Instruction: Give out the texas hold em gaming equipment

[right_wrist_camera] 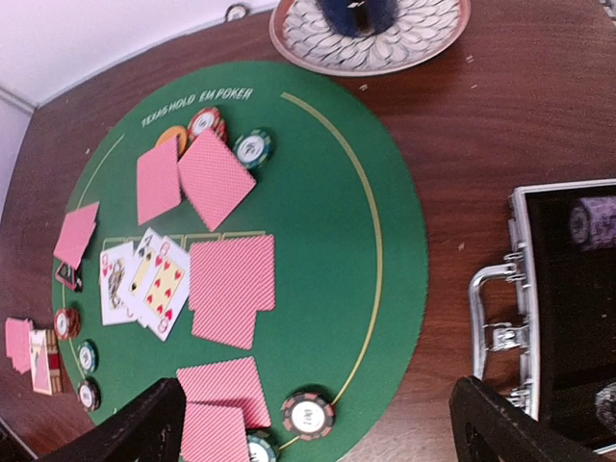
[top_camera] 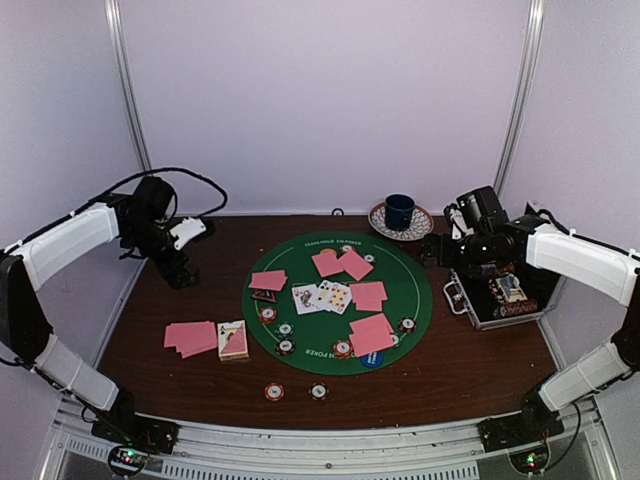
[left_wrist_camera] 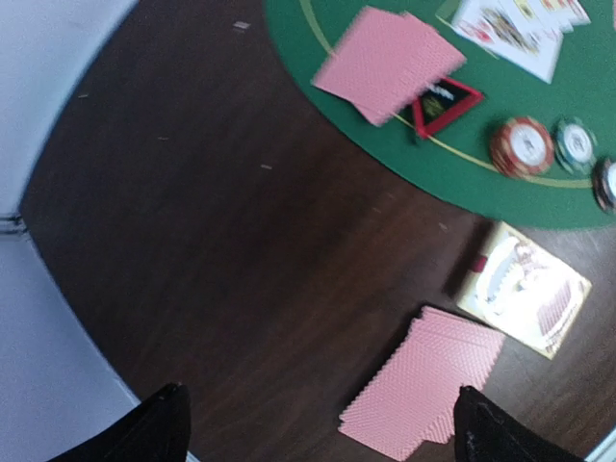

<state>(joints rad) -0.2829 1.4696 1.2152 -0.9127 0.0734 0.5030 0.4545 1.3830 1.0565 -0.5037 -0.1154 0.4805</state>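
Pink-backed card pairs (top_camera: 342, 263) lie around the green round mat (top_camera: 400, 300), with face-up cards (top_camera: 322, 297) at its centre. Striped chips (top_camera: 268, 314) and a triangle marker (left_wrist_camera: 445, 101) sit along the mat's left rim. Two chips (top_camera: 274, 392) rest on the wood in front. A fanned pink deck (left_wrist_camera: 423, 380) and a card box (left_wrist_camera: 525, 289) lie left of the mat. My left gripper (left_wrist_camera: 322, 433) hangs open over bare wood beside the deck, holding nothing. Above the mat's right edge my right gripper (right_wrist_camera: 318, 433) is open and empty, near a dark chip (right_wrist_camera: 308, 416).
A blue mug (top_camera: 400, 211) on a patterned saucer (top_camera: 385, 225) stands behind the mat. An open silver-edged case (top_camera: 500, 300) sits at the right, close to my right arm. White walls enclose the table on three sides.
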